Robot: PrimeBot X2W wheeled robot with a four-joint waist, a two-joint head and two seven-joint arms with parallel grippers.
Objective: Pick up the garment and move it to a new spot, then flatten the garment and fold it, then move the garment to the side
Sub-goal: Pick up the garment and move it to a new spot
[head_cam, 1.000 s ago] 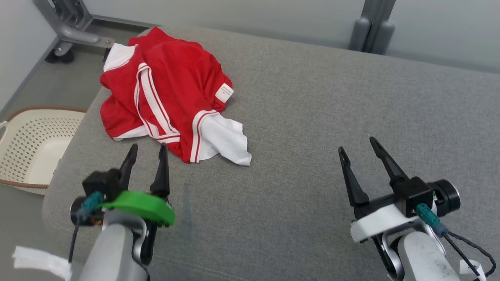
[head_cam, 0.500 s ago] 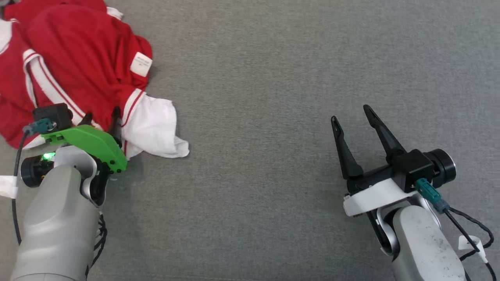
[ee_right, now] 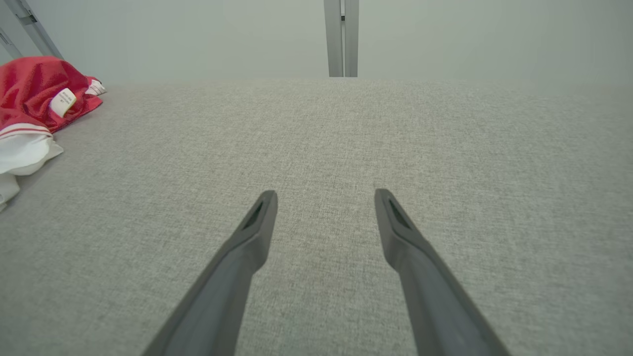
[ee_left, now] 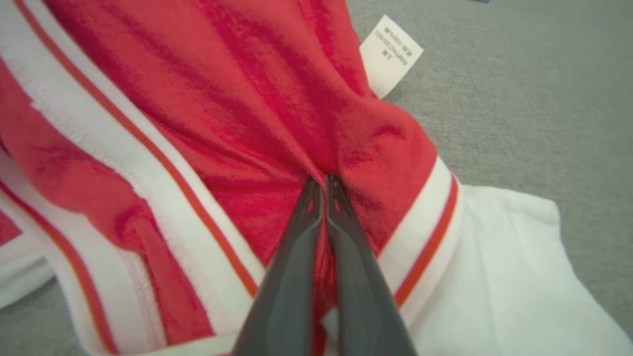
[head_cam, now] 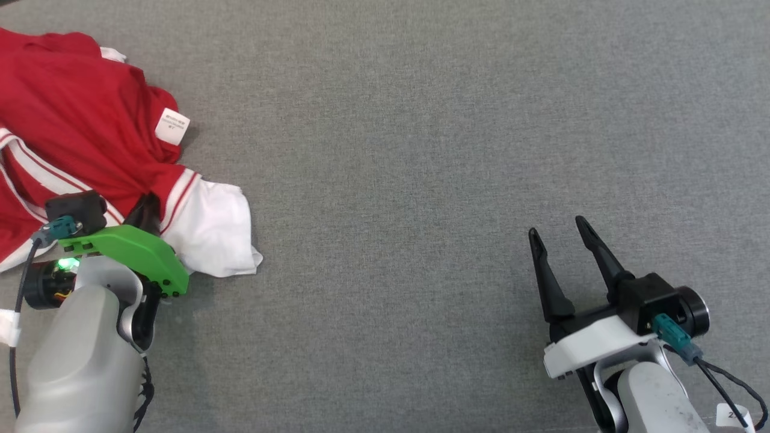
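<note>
Pinching a red fold of the garment (head_cam: pixel 72 120), my left tool (ee_left: pixel 324 185) is clamped tight: I judge this the pick-up step (right tool (head_cam: pixel 556 226) wide, idle). Next I'd lift slowly and carry it clear.

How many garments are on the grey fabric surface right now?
1: a crumpled red-and-white striped fabric garment at the head view's far left, pinched by the shut left tool; another could hide underneath.

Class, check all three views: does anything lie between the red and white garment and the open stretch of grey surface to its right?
Nothing visible does. The left gripper is shut on the garment; the grey surface to its right carries nothing up to the open right gripper, which is well apart from the cloth.
</note>
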